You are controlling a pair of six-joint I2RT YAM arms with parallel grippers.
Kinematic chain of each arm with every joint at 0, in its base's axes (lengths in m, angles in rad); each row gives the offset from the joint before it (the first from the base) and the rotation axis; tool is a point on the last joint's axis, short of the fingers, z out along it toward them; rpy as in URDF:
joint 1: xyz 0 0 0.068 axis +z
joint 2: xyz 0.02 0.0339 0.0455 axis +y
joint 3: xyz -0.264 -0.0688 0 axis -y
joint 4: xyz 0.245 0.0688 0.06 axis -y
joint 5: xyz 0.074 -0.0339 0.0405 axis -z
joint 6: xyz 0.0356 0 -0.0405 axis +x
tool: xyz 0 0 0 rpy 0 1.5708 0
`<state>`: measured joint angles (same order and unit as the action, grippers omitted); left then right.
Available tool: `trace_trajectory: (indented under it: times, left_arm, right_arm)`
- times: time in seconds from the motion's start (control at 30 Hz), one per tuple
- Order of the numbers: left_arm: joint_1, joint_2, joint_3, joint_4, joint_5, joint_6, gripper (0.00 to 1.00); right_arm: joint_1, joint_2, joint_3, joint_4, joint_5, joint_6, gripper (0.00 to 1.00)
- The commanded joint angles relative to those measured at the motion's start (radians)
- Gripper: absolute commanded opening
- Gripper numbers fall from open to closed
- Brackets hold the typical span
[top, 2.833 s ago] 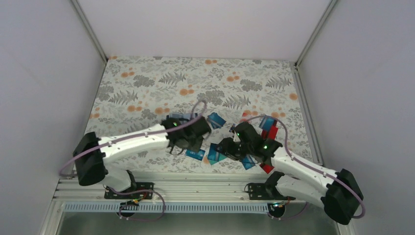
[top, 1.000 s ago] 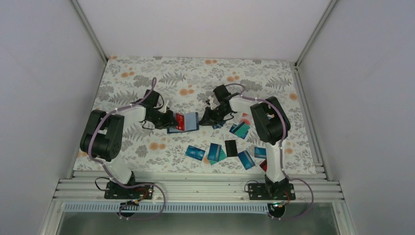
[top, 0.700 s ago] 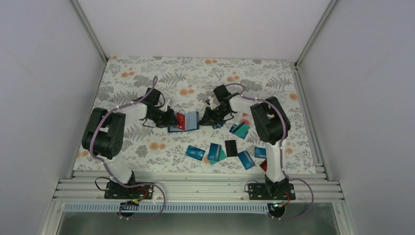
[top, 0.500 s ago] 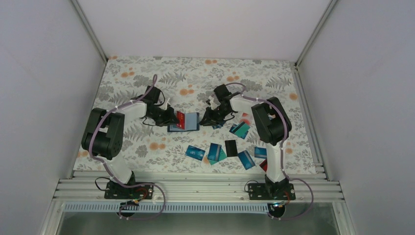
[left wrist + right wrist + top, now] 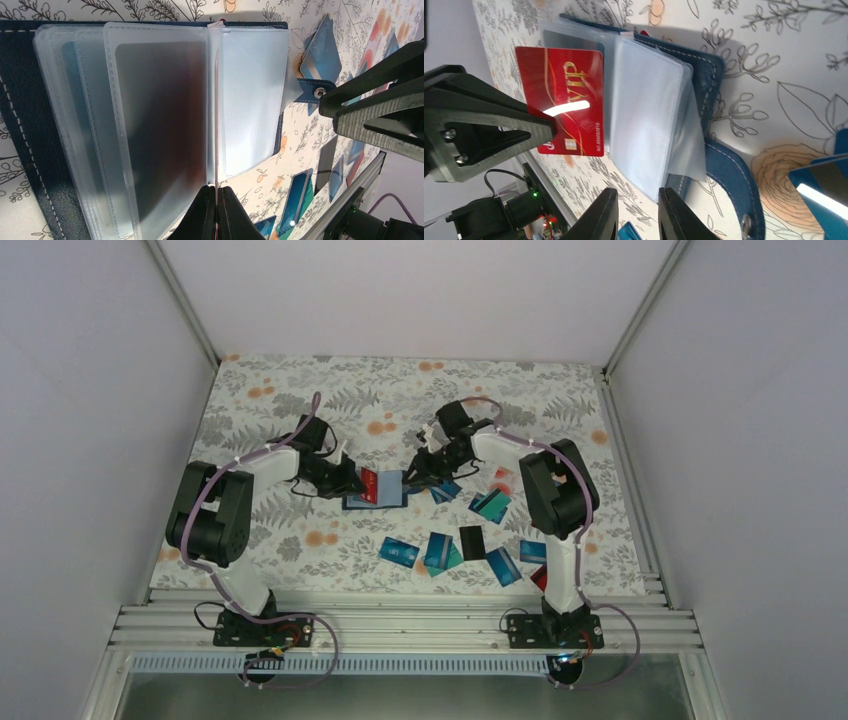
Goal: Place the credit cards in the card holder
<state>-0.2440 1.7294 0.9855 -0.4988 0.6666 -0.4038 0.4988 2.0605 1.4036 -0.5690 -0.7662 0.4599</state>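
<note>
The card holder lies open on the floral table, a navy cover with clear plastic sleeves fanned up. My left gripper is shut on a red credit card and holds it on edge among the sleeves. In the left wrist view that card is a thin line above the closed fingertips. My right gripper hovers at the holder's right side. Its jaws stand slightly open, with nothing between them, just below the sleeves' edge.
Loose credit cards lie toward the table's near right: blue ones, a teal one, a black one and a red one. The holder's snap strap sticks out to the right.
My right gripper has partly closed its jaws and moved down and across to the holder. The left gripper still holds the red card at the sleeves.
</note>
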Motion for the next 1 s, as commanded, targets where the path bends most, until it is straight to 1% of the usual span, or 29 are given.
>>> trace_trajectory:
  times: [0.0, 0.27, 0.37, 0.73, 0.83, 0.97]
  left_arm:
    - [0.002, 0.011, 0.023, 0.009, 0.033, -0.001, 0.02]
    - [0.000, 0.014, 0.024, 0.025, 0.050, -0.010, 0.02]
    - [0.000, 0.029, 0.024, 0.028, 0.052, -0.008, 0.02]
    - [-0.005, 0.061, -0.002, 0.065, 0.032, -0.003, 0.02]
    - [-0.010, 0.059, 0.006, 0.058, 0.013, 0.004, 0.02]
    - [-0.009, 0.029, 0.021, 0.046, -0.052, 0.010, 0.02]
  right_arm:
    - [-0.002, 0.039, 0.040, 0.009, -0.031, 0.001, 0.20]
    - [0.000, 0.095, 0.068, 0.012, -0.039, -0.011, 0.18]
    - [0.001, 0.128, 0.071, 0.006, -0.016, -0.036, 0.17]
    - [0.001, 0.150, -0.013, 0.002, 0.046, -0.079, 0.15]
    - [0.001, 0.153, -0.010, -0.003, 0.047, -0.083, 0.15]
    - [0.001, 0.154, -0.005, -0.009, 0.048, -0.087, 0.15]
